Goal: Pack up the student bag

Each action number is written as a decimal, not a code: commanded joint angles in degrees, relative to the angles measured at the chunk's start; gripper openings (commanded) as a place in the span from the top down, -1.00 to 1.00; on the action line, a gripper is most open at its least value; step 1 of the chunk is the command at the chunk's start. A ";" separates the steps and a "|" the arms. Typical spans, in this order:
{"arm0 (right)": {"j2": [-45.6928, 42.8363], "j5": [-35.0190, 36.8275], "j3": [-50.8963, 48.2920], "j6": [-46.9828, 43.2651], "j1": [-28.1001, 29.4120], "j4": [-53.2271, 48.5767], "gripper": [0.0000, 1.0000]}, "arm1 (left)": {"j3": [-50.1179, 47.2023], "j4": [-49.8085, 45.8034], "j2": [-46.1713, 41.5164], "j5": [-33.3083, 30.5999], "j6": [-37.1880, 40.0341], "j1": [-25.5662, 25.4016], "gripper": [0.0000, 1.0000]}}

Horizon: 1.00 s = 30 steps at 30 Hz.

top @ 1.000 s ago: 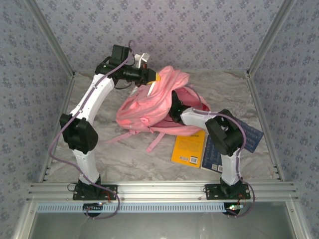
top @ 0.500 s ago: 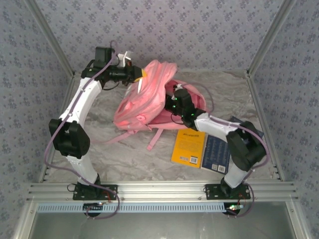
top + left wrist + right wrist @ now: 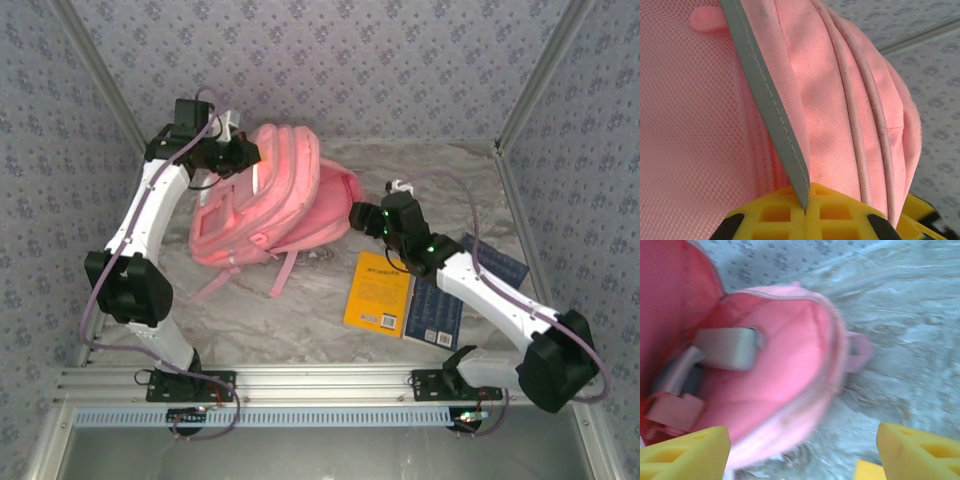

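Underneath, marble-patterned tabletop [image 3: 300, 315]. Toward its back left stands the student bag [image 3: 290, 200], pink, top raised, straps trailing forward, mouth gaping rightward with pink lining and grey tabs inside. Near the bag's front right, flat on the tabletop: blue book [image 3: 437, 310] and yellow book [image 3: 380, 292], side by side, touching. Left gripper [image 3: 808, 210]: clamps tight on the bag's grey-trimmed top edge. Right gripper [image 3: 800, 457]: yellow fingers spread wide, grasps nothing, hovers just beside the bag's open mouth.

Nothing legible. Print on yellow book [image 3: 378, 293] and blue book [image 3: 440, 312], lower right of frame, too small to read.
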 commanded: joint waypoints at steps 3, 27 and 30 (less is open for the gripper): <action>-4.16 6.13 -5.09 0.09 1.31 -13.42 -0.55 | -0.04 -2.34 -1.07 -9.58 2.77 -2.24 1.00; -6.87 -12.58 -22.69 10.43 -7.54 -11.48 -0.45 | -24.40 9.29 -9.25 -15.99 -3.73 -26.95 0.00; -5.53 -12.74 -23.18 11.36 -7.55 -11.00 -0.41 | -30.95 18.34 -9.33 -8.70 -10.48 -28.96 0.00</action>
